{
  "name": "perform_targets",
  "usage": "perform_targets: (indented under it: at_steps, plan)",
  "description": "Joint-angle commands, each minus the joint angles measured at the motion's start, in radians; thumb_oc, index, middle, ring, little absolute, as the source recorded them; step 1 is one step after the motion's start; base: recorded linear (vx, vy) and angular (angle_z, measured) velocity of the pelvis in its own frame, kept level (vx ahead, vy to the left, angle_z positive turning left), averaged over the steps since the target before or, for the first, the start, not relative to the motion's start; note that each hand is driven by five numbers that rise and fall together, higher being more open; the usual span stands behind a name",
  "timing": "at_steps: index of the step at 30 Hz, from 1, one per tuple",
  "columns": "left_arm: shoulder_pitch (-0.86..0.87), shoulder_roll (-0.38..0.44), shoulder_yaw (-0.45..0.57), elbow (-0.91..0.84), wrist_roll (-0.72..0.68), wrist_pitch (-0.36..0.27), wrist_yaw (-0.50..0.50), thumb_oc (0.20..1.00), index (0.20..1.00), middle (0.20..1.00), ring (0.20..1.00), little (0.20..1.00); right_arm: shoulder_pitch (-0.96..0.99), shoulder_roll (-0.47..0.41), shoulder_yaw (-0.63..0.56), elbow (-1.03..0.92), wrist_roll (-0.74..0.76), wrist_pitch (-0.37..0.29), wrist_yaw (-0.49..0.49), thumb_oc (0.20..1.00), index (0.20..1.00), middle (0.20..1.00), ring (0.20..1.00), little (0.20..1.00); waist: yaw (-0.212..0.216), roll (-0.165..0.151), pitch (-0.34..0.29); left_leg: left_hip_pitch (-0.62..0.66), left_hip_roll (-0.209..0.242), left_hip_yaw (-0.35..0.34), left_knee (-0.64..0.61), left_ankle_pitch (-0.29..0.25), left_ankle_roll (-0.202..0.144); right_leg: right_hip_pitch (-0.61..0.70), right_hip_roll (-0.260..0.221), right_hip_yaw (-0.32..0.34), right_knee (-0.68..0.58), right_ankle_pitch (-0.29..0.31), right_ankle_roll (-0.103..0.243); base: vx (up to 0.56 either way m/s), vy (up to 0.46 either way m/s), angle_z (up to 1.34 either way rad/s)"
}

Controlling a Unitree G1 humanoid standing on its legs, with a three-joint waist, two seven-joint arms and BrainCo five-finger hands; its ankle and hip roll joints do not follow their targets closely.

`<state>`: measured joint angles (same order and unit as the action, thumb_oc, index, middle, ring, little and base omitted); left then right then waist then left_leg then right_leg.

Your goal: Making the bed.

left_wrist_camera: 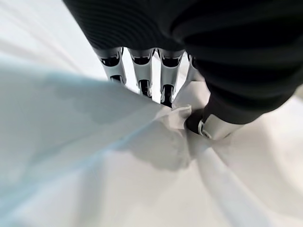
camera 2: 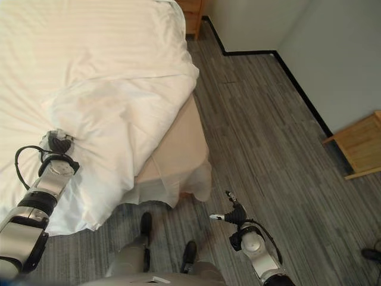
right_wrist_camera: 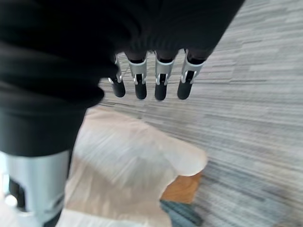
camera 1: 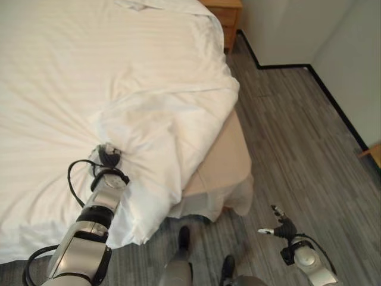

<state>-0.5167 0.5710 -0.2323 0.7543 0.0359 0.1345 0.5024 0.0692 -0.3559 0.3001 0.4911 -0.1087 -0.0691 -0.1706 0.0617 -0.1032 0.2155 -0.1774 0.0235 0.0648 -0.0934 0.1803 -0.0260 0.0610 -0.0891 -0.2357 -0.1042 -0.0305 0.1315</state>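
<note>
The bed fills the left and far part of the scene, covered by a white duvet with faint stripes. The duvet's near right corner is folded back on itself in a rumpled heap, and its edge hangs over the bed's near right side, leaving the beige mattress base and a white skirt below it exposed.

The left robot hand rests on the duvet near the bed's near edge, just left of the folded heap. In the left wrist view its fingers and thumb are curled together on a bunched ridge of the white cloth, pinching it.

The right robot hand hangs over the grey wood-pattern floor to the right of the bed, well apart from the duvet. Its fingers are straight and relaxed, holding nothing.

A wooden nightstand stands at the bed's far right corner, against the white wall with its dark baseboard. Another piece of wooden furniture shows at the right edge of the floor.
</note>
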Motion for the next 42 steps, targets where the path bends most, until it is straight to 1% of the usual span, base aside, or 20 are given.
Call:
perform_targets:
  at_steps: [1, 6, 11, 13, 14, 15, 17, 18, 19, 21, 22, 23, 24, 25, 29, 34, 38, 40, 41, 42]
  plan:
    - [-0.019, -0.309, -0.213, -0.164, -0.022, -0.179, -0.216, 0.2, 0.2, 0.2, 0.2, 0.2, -0.061, -0.054, 0.017, -0.038, -0.021, -0.005, -0.017, 1.0, 1.0, 1.0, 1.0, 1.0, -0.053, 0.05, 0.016, 0.123, 0.054, -0.004, 0.006, -0.168, -0.04, -0.033, -0.003, -0.012, 0.017, -0.006, 0.003, -0.04, -0.087, 0.01]
    - [0.049, -0.351, -0.343, -0.316, -0.006, -0.224, -0.34, 0.2, 0.2, 0.2, 0.2, 0.2, -0.064, -0.082, 0.028, 0.021, -0.031, -0.011, 0.005, 1.0, 1.0, 1.0, 1.0, 1.0, -0.054, 0.123, 0.016, 0.147, 0.067, -0.011, 0.006, -0.14, -0.057, 0.018, 0.007, -0.028, 0.017, -0.051, -0.017, -0.07, -0.094, 0.03]
    - [0.012, -0.373, -0.438, -0.405, -0.045, -0.262, -0.405, 0.2, 0.2, 0.2, 0.2, 0.2, -0.059, -0.108, 0.046, 0.084, -0.029, -0.022, 0.016, 1.0, 1.0, 1.0, 1.0, 1.0, -0.067, 0.169, 0.024, 0.171, 0.075, -0.027, 0.006, -0.115, -0.065, 0.044, 0.022, -0.033, 0.017, -0.08, -0.031, -0.05, -0.063, -0.01]
    - [-0.018, -0.381, -0.493, -0.438, -0.002, -0.274, -0.422, 0.216, 0.216, 0.216, 0.216, 0.216, -0.047, -0.127, 0.039, 0.116, -0.019, -0.031, 0.015, 1.0, 1.0, 1.0, 1.0, 1.0, -0.071, 0.173, 0.046, 0.152, 0.053, -0.05, 0.06, -0.12, -0.072, 0.051, 0.006, -0.037, 0.017, -0.078, -0.035, -0.18, -0.061, -0.3]
    - [-0.046, -0.399, -0.52, -0.409, 0.043, -0.273, -0.418, 0.526, 0.526, 0.526, 0.526, 0.526, -0.043, -0.132, 0.031, 0.128, -0.001, -0.036, 0.011, 1.0, 1.0, 1.0, 1.0, 1.0, -0.083, 0.162, 0.059, 0.124, 0.047, -0.036, 0.142, -0.16, -0.073, 0.048, -0.011, -0.048, 0.017, -0.073, -0.038, -0.23, -0.066, -0.32]
    - [-0.049, -0.408, -0.527, -0.389, 0.057, -0.269, -0.413, 0.718, 0.718, 0.718, 0.718, 0.718, -0.042, -0.13, 0.033, 0.134, 0.004, -0.036, 0.011, 1.0, 1.0, 1.0, 1.0, 1.0, -0.088, 0.158, 0.06, 0.124, 0.048, -0.029, 0.166, -0.174, -0.069, 0.046, -0.015, -0.049, 0.017, -0.071, -0.041, -0.18, -0.055, -0.12]
    - [-0.045, -0.418, -0.532, -0.343, 0.088, -0.269, -0.387, 0.429, 0.429, 0.429, 0.429, 0.429, -0.065, -0.128, 0.046, 0.113, 0.004, -0.047, -0.002, 1.0, 1.0, 1.0, 1.0, 1.0, -0.089, 0.153, 0.054, 0.134, 0.053, -0.022, 0.187, -0.201, -0.063, 0.042, -0.016, -0.049, 0.017, -0.069, -0.048, -0.06, -0.046, 0.13]
    - [-0.052, -0.421, -0.528, -0.326, 0.098, -0.261, -0.373, 0.373, 0.373, 0.373, 0.373, 0.373, -0.064, -0.127, 0.046, 0.109, 0.007, -0.048, -0.002, 1.0, 1.0, 1.0, 1.0, 1.0, -0.097, 0.156, 0.048, 0.151, 0.061, -0.012, 0.175, -0.211, -0.064, 0.042, -0.015, -0.053, 0.017, -0.07, -0.047, 0.0, 0.0, 0.0]
    - [-0.055, -0.443, -0.527, -0.311, 0.086, -0.257, -0.364, 0.2, 0.2, 0.2, 0.2, 0.2, -0.07, -0.112, 0.05, 0.123, 0.01, -0.043, -0.007, 1.0, 1.0, 1.0, 1.0, 1.0, -0.111, 0.168, 0.036, 0.175, 0.067, -0.008, 0.147, -0.206, -0.06, 0.043, -0.003, -0.053, 0.017, -0.07, -0.045, 0.04, -0.002, 0.06]
    - [-0.051, -0.464, -0.552, -0.323, 0.053, -0.259, -0.385, 0.2, 0.2, 0.2, 0.2, 0.2, -0.068, -0.093, 0.05, 0.146, 0.012, -0.038, -0.018, 1.0, 1.0, 1.0, 1.0, 1.0, -0.126, 0.175, 0.025, 0.202, 0.064, 0.01, 0.104, -0.195, -0.059, 0.043, -0.002, -0.063, 0.017, -0.063, -0.043, 0.05, 0.022, 0.36]
    - [-0.05, -0.473, -0.562, -0.319, 0.035, -0.257, -0.397, 0.241, 0.241, 0.241, 0.241, 0.241, -0.07, -0.084, 0.055, 0.163, 0.015, -0.035, -0.019, 1.0, 1.0, 1.0, 1.0, 1.0, -0.13, 0.176, 0.022, 0.211, 0.063, 0.014, 0.087, -0.19, -0.057, 0.044, -0.002, -0.064, 0.017, -0.061, -0.043, 0.06, 0.035, 0.36]
    - [-0.056, -0.491, -0.574, -0.298, 0.017, -0.255, -0.408, 0.407, 0.407, 0.407, 0.407, 0.407, -0.076, -0.075, 0.061, 0.181, 0.017, -0.032, -0.022, 1.0, 1.0, 1.0, 1.0, 1.0, -0.134, 0.177, 0.019, 0.223, 0.061, 0.018, 0.067, -0.186, -0.056, 0.044, -0.002, -0.063, 0.017, -0.057, -0.042, 0.05, 0.034, 0.51]
    - [-0.057, -0.512, -0.596, -0.28, 0.013, -0.253, -0.423, 0.843, 0.843, 0.843, 0.843, 0.843, -0.085, -0.067, 0.071, 0.205, 0.02, -0.029, -0.024, 1.0, 1.0, 1.0, 1.0, 1.0, -0.139, 0.179, 0.018, 0.231, 0.057, 0.019, 0.052, -0.187, -0.054, 0.042, 0.0, -0.061, 0.017, -0.054, -0.04, 0.05, 0.04, 0.57]
    - [-0.058, -0.528, -0.615, -0.259, 0.017, -0.254, -0.43, 1.0, 1.0, 1.0, 1.0, 1.0, -0.09, -0.06, 0.082, 0.235, 0.018, -0.028, -0.025, 1.0, 1.0, 1.0, 1.0, 1.0, -0.143, 0.181, 0.018, 0.239, 0.054, 0.018, 0.036, -0.186, -0.052, 0.039, 0.001, -0.056, 0.017, -0.051, -0.038, 0.04, 0.047, 0.39]
    - [-0.032, -0.559, -0.674, -0.231, 0.0, -0.254, -0.496, 1.0, 1.0, 1.0, 1.0, 1.0, -0.092, -0.044, 0.101, 0.351, -0.014, -0.011, -0.029, 1.0, 1.0, 1.0, 1.0, 1.0, -0.16, 0.191, 0.021, 0.264, 0.052, 0.034, 0.006, -0.194, -0.046, 0.034, 0.004, -0.035, 0.017, -0.044, -0.03, 0.03, 0.047, -0.16]
    - [-0.025, -0.543, -0.726, -0.325, -0.048, -0.273, -0.554, 1.0, 1.0, 1.0, 1.0, 1.0, -0.07, -0.061, 0.055, 0.413, -0.033, -0.002, -0.067, 1.0, 1.0, 1.0, 1.0, 1.0, -0.183, 0.202, 0.027, 0.276, 0.054, 0.061, 0.006, -0.207, -0.043, 0.03, 0.0, -0.011, 0.017, -0.037, -0.02, 0.01, 0.047, -0.24]
    - [-0.001, -0.483, -0.663, -0.482, -0.218, -0.289, -0.534, 1.0, 1.0, 1.0, 1.0, 1.0, -0.081, -0.114, -0.018, 0.339, -0.012, -0.014, -0.114, 1.0, 1.0, 1.0, 1.0, 1.0, -0.175, 0.207, 0.025, 0.274, 0.045, 0.045, 0.006, -0.208, -0.038, 0.028, -0.005, -0.002, 0.017, -0.031, -0.014, -0.03, 0.037, -0.21]
    - [0.056, -0.414, -0.589, -0.553, -0.286, -0.293, -0.521, 1.0, 1.0, 1.0, 1.0, 1.0, -0.085, -0.126, -0.01, 0.24, -0.028, -0.025, -0.105, 1.0, 1.0, 1.0, 1.0, 1.0, -0.156, 0.204, 0.018, 0.271, 0.042, 0.037, 0.006, -0.209, -0.035, 0.033, -0.007, -0.009, 0.017, -0.031, -0.014, -0.01, 0.006, 0.02]
    - [0.1, -0.373, -0.533, -0.575, -0.288, -0.303, -0.492, 1.0, 1.0, 1.0, 1.0, 1.0, -0.086, -0.133, -0.004, 0.168, -0.045, -0.034, -0.094, 0.347, 0.347, 0.347, 0.347, 0.347, -0.141, 0.203, 0.018, 0.276, 0.041, 0.034, 0.006, -0.212, -0.034, 0.043, -0.009, -0.015, 0.017, -0.035, -0.014, -0.01, 0.002, 0.06]
    - [0.129, -0.35, -0.497, -0.601, -0.293, -0.302, -0.486, 1.0, 1.0, 1.0, 1.0, 1.0, -0.092, -0.134, -0.004, 0.122, -0.053, -0.039, -0.092, 0.347, 0.347, 0.347, 0.347, 0.347, -0.126, 0.2, 0.014, 0.273, 0.039, 0.028, 0.006, -0.209, -0.033, 0.043, -0.011, -0.021, 0.017, -0.032, -0.016, 0.0, 0.006, 0.05]
